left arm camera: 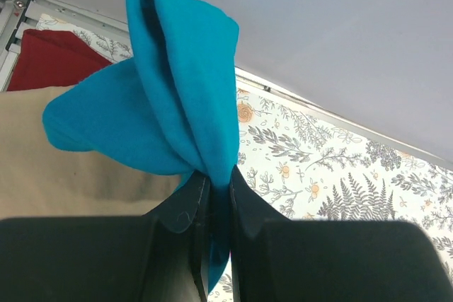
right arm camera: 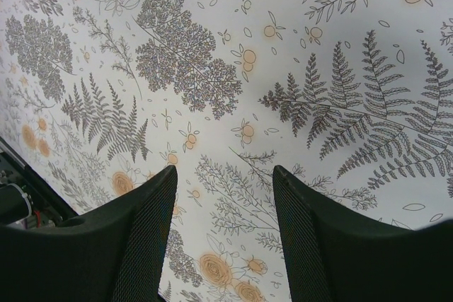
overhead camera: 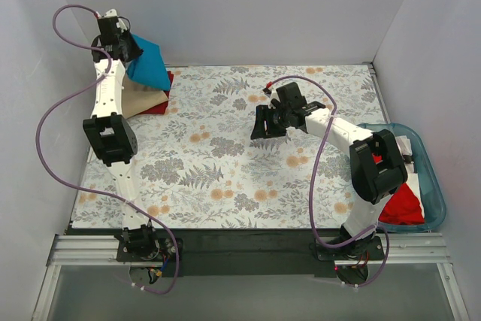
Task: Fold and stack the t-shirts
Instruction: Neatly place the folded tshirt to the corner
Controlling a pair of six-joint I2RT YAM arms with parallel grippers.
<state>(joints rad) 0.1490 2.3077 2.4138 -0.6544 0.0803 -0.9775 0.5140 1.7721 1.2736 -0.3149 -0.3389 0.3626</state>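
My left gripper (overhead camera: 126, 49) is shut on the teal-blue t-shirt (overhead camera: 149, 65) and holds it up over the far left corner; in the left wrist view the teal cloth (left arm camera: 177, 97) hangs bunched from my closed jaws (left arm camera: 214, 178). Below it lies a folded tan-beige t-shirt (overhead camera: 139, 98) on a folded red t-shirt (overhead camera: 161, 103); both also show in the left wrist view, tan (left arm camera: 64, 167) and red (left arm camera: 53, 58). My right gripper (overhead camera: 267, 124) is open and empty above the middle of the table; its fingers (right arm camera: 145, 224) frame bare cloth. Another red t-shirt (overhead camera: 402, 204) lies in the tub.
The floral table cloth (overhead camera: 225, 163) covers the table. A clear blue-tinted plastic tub (overhead camera: 432, 186) stands off the right edge, next to the right arm's base. White walls close in the back and sides.
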